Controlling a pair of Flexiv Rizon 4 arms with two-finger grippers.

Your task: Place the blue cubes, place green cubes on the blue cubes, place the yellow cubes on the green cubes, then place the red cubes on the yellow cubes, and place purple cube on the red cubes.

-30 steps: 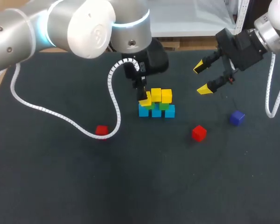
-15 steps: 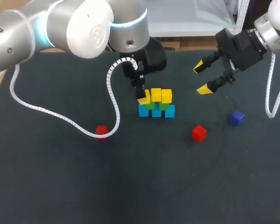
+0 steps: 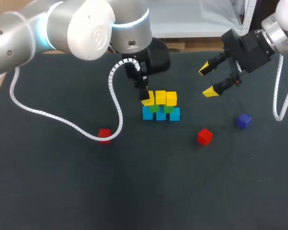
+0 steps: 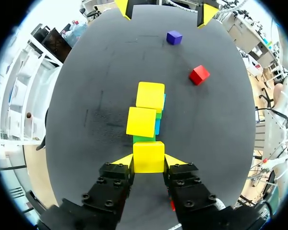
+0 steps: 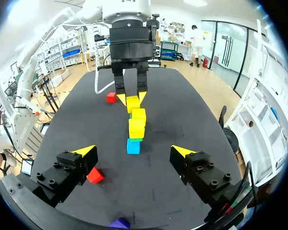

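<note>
A wall of cubes stands mid-table: a row of blue cubes (image 3: 161, 115) at the bottom, green cubes (image 3: 168, 109) on them, two yellow cubes (image 3: 165, 97) on top. My left gripper (image 3: 147, 99) is shut on a third yellow cube (image 4: 148, 156) at the wall's left end, over a green cube (image 4: 144, 139). Whether it rests on the green one I cannot tell. Loose on the table lie one red cube (image 3: 104, 134), another red cube (image 3: 204, 136) and a purple cube (image 3: 243, 120). My right gripper (image 3: 209, 80) hangs open above the table, right of the wall.
The left arm's white cable (image 3: 48, 115) loops over the table's left half, passing close to the left red cube. The dark mat (image 3: 149, 191) is bare at the front.
The left gripper with its yellow cube has shifted slightly at the wall's left end. The right arm has kept still.
</note>
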